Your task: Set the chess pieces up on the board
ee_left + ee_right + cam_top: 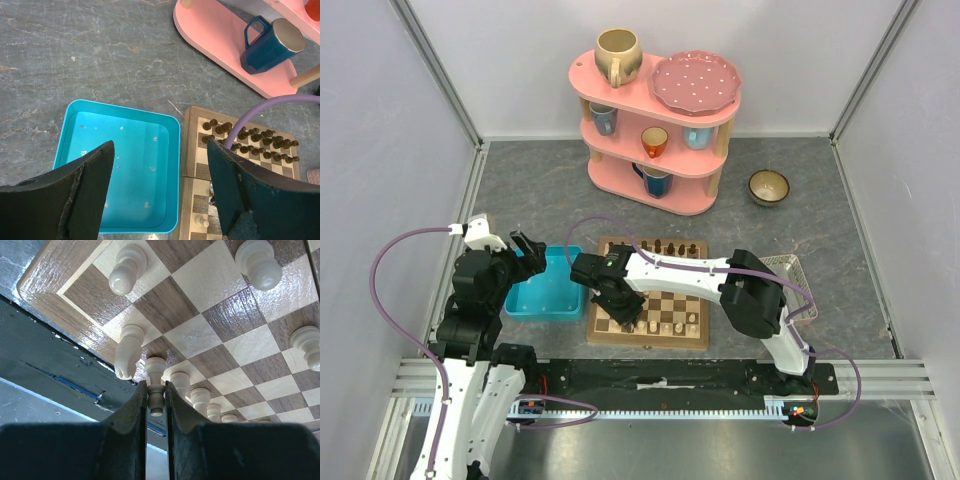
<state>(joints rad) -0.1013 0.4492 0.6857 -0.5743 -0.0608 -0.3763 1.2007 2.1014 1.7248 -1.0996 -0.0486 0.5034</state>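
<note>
So the grey stone-look table (520,190) has a pink three-tier shelf (665,200) at the back. It carries a beige mug (618,55), a pink speckled plate (695,82) and a dark blue mug (270,45) on the bottom tier.

The square wooden checkered chessboard (685,300) lies in the middle near the arms, with a turquoise plastic tray (545,295) right against its left side and a clear tray (785,265) off to its right. A small tan bowl (769,186) sits further back.

The left gripper (160,150) hangs over the turquoise tray with its fingers spread wide and nothing between them.

The right gripper (156,390) is down at the board's near-left corner, jaws nearly together and pinching one pale cream wooden chess piece (156,400), just beside a cream knight (127,352). I can't tell if that piece touches its square.

More cream pieces (665,327) stand along the near rows. The dark brown chessmen (250,137) fill the far two rows.
</note>
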